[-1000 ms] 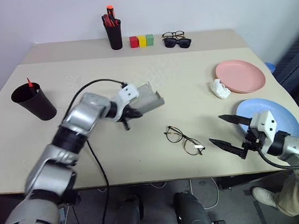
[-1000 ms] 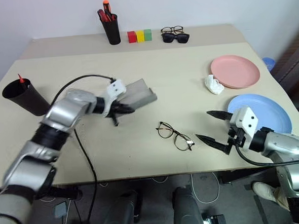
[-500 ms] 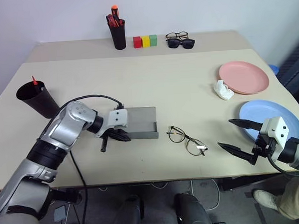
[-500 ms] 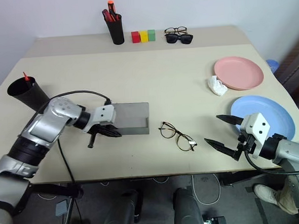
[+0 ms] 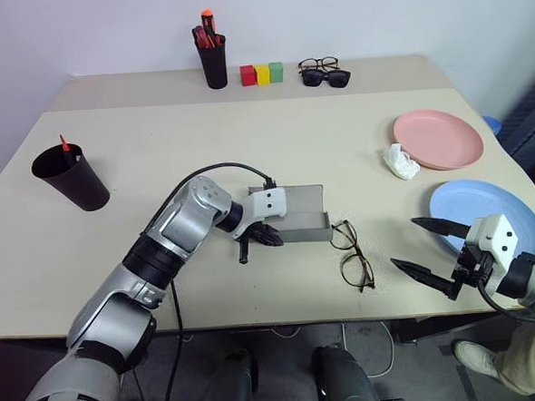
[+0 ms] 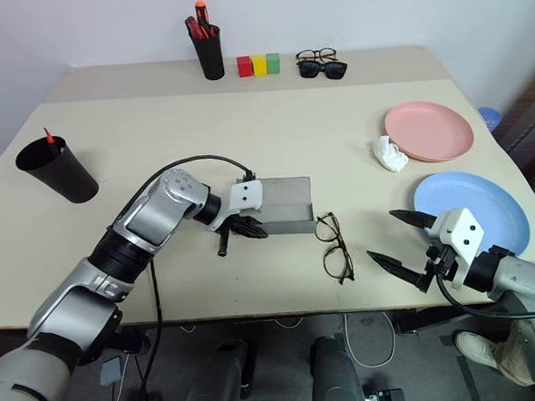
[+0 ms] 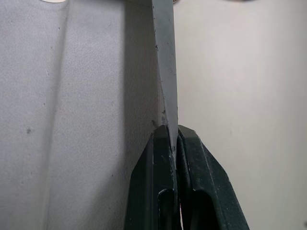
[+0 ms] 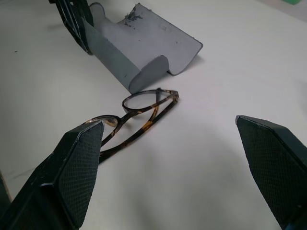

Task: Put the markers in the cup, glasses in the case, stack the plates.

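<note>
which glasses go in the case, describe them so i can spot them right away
On the near half of the beige table, find the grey open case held by the left tool. The glasses lie against its right end: thin tortoiseshell frame, clear lenses, unlike the two pairs by the back wall.

Grey case (image 5: 300, 213) sitting open mid-table, end touching tortoiseshell glasses (image 5: 351, 253). Red marker (image 5: 64, 145) standing in black cup (image 5: 72, 179), far left. Pink plate (image 5: 437, 138) & blue plate (image 5: 486, 215) lying apart, right.
</note>
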{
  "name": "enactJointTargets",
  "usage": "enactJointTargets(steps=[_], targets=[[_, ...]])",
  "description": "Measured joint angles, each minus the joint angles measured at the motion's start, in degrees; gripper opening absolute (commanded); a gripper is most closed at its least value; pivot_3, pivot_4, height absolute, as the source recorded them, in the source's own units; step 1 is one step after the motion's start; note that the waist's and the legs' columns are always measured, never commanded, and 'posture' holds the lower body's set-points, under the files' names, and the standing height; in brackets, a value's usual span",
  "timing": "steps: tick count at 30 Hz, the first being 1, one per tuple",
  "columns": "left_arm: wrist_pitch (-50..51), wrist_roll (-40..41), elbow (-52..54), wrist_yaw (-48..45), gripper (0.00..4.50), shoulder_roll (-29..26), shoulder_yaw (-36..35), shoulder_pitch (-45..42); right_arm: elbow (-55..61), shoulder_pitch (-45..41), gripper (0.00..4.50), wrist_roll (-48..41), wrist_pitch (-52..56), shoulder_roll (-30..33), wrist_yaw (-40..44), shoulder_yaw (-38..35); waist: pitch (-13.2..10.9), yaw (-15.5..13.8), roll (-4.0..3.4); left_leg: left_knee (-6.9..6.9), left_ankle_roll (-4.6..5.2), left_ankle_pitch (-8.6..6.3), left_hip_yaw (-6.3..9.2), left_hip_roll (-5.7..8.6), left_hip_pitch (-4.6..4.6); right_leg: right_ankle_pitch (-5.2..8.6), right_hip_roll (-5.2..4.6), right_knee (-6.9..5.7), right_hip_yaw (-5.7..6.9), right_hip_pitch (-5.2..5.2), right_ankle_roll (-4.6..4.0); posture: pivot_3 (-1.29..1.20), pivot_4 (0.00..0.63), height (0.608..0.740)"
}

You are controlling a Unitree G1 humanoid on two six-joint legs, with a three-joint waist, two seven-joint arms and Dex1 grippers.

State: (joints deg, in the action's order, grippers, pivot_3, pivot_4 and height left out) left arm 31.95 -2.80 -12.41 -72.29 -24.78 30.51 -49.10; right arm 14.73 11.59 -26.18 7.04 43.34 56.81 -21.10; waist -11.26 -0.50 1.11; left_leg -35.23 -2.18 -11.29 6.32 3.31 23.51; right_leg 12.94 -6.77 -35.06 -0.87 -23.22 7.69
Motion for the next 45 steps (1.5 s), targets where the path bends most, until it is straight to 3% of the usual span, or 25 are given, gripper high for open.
enactJointTargets(steps=[2,7,12,16,21,25,30,44,45], targets=[[0.5,-0.5,0.0,0.8,0.87,0.1,0.1,0.0,0.3,-0.2,4.50,0.0,0.7,0.0,-0.8,0.0,0.0,-0.1,0.00,0.00,0.00,0.00,0.00,0.00,0.00,0.00,0.00,0.00,0.00,0.00,0.00,0.00,0.150,0.740],[3.3,-0.3,0.8,1.8,3.24,0.4,0.0,0.0,0.4,-0.5,4.50,-0.2,2.8,0.0,-2.6,0.0,0.0,-0.1,0.00,0.01,0.00,0.00,0.00,0.00,0.01,0.00,0.00,0.00,0.00,-0.01,0.00,0.00,0.150,0.740],[6.7,1.6,3.7,2.7,3.24,-0.1,-1.7,0.2,1.5,-0.6,4.50,-1.9,7.3,0.2,-3.8,0.1,0.0,0.0,0.00,0.02,0.00,0.00,0.01,-0.02,0.01,0.00,0.00,0.00,0.00,-0.02,0.00,0.00,0.150,0.740],[6.9,7.1,11.7,1.7,3.24,-2.5,-8.5,1.9,4.1,-0.4,4.50,-4.6,15.1,0.9,-5.1,0.6,0.0,0.1,-0.04,0.06,0.00,0.00,0.03,-0.09,0.02,-0.01,-0.01,0.00,-0.01,-0.07,-0.04,0.00,0.150,0.740],[0.4,13.3,21.8,2.6,3.24,-7.2,-18.4,12.1,5.5,-1.6,4.50,-6.7,23.8,1.8,-5.3,5.3,0.0,0.5,-0.09,0.09,0.00,0.00,0.00,-0.11,-0.01,-0.05,-0.02,0.01,-0.02,-0.07,-0.13,0.00,0.150,0.740],[-7.8,13.6,23.8,0.2,3.24,-13.9,-19.8,20.8,5.5,-3.9,4.50,-7.9,27.8,1.7,-5.2,9.0,0.0,0.3,-0.10,0.07,-0.01,-0.01,-0.05,-0.11,0.00,-0.04,-0.04,0.06,-0.04,-0.06,-0.15,0.00,0.150,0.740],[-15.9,13.3,23.8,0.6,3.24,-17.4,-20.9,27.0,5.2,-7.9,4.50,-8.5,30.6,0.0,-5.3,12.8,0.0,-0.3,-0.08,0.07,-0.02,-0.02,-0.04,-0.10,0.09,-0.03,-0.08,0.20,-0.03,-0.06,-0.15,0.00,0.150,0.740],[-12.9,14.9,28.8,6.8,3.24,-19.3,-23.5,30.7,-1.8,-17.8,4.50,-7.1,33.2,-2.0,-5.1,19.3,0.0,0.0,-0.09,0.12,0.00,-0.02,-0.05,-0.12,0.11,-0.06,-0.04,0.22,0.00,-0.12,-0.17,0.00,0.150,0.740],[-12.4,15.0,29.1,7.3,3.26,-19.4,-23.6,31.0,-2.1,-18.1,4.25,-6.9,33.2,-2.0,-5.0,19.5,0.0,0.0,-0.09,0.11,0.00,-0.02,-0.05,-0.12,0.11,-0.05,-0.04,0.21,0.00,-0.12,-0.16,0.00,0.150,0.740]])
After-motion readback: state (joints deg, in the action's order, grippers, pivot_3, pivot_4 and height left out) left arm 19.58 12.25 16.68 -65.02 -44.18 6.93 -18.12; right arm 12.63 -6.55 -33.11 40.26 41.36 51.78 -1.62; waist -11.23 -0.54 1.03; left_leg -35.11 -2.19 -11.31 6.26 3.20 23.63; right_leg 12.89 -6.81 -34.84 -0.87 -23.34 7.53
